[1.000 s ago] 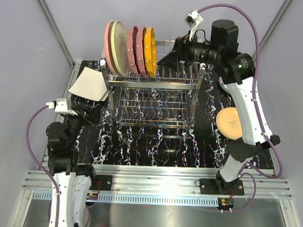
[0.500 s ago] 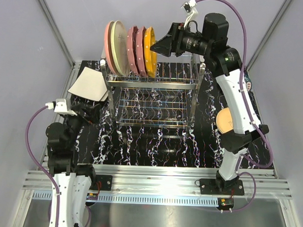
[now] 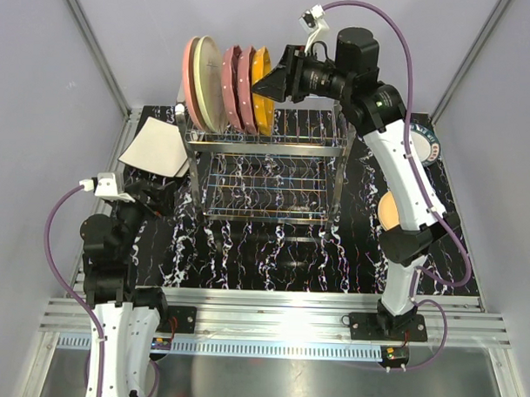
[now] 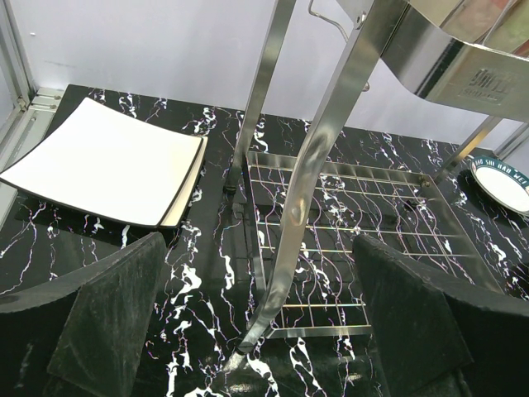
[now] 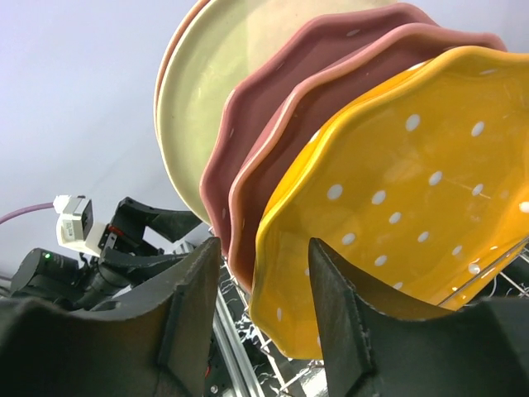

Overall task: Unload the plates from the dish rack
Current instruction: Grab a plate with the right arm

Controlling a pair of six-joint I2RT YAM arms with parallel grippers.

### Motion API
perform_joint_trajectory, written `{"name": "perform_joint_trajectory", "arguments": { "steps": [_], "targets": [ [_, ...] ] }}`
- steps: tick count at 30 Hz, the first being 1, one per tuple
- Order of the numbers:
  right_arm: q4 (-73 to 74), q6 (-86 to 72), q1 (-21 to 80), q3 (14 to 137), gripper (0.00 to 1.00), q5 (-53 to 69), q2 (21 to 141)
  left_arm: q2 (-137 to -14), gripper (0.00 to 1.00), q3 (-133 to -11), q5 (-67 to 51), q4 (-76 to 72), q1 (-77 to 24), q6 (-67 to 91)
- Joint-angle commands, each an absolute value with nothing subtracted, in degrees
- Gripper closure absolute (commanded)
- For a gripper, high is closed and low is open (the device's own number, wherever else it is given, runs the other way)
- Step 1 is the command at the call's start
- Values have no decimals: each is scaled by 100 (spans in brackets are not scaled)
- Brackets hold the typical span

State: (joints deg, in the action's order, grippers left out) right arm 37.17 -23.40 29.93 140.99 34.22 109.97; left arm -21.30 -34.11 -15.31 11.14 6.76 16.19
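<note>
Your table is black with white marble veins, boxed in by pale grey walls and slanting metal posts. A ribbed aluminium rail runs along its near edge under both arm bases.

The rack stands at the back middle of the table. On the left half of its top tier five plates stand on edge. From the left they are a pink plate, a cream plate, two maroon plates and an orange plate with white dots.

Your right gripper is up at the rack's top tier, pointing left at the orange plate. In the right wrist view its fingers stand apart with that plate's scalloped edge in the gap. You cannot tell whether either pad touches it.

Your left gripper hovers well above the table by the rack's front left leg, spread wide and holding nothing.

Just left of the rack a white square plate lies flat on the table. Right of the rack lie a tan plate, partly behind the right arm, and farther back a teal-rimmed plate. Purple cables loop off both wrists.
</note>
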Motion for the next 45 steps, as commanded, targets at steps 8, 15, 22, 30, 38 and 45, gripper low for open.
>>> {"name": "perform_joint_trajectory", "arguments": {
  "steps": [8, 15, 22, 30, 38, 45],
  "targets": [
    [3665, -2162, 3111, 14300, 58, 2866, 11030, -2021, 1, -3437, -1477, 967, 659, 1512],
    [3806, -1995, 3217, 14344, 63, 2479, 11083, -1995, 1, -3437, -1468, 958, 650, 1503],
    [3885, -1855, 3252, 14396, 76, 2223, 11039, -1986, 1, -3437, -1450, 967, 659, 1503],
    [3806, -1942, 3243, 14668, 100, 2382, 10934, -1960, 1, -3445, -1433, 993, 659, 1494],
    [3551, -1916, 3234, 15134, 100, 2627, 10819, -1934, 1, -3445, -1424, 993, 650, 1477],
    [3384, -1749, 3217, 15442, 100, 2892, 10837, -1916, 1, -3437, -1424, 1002, 659, 1468]
  ]
}}
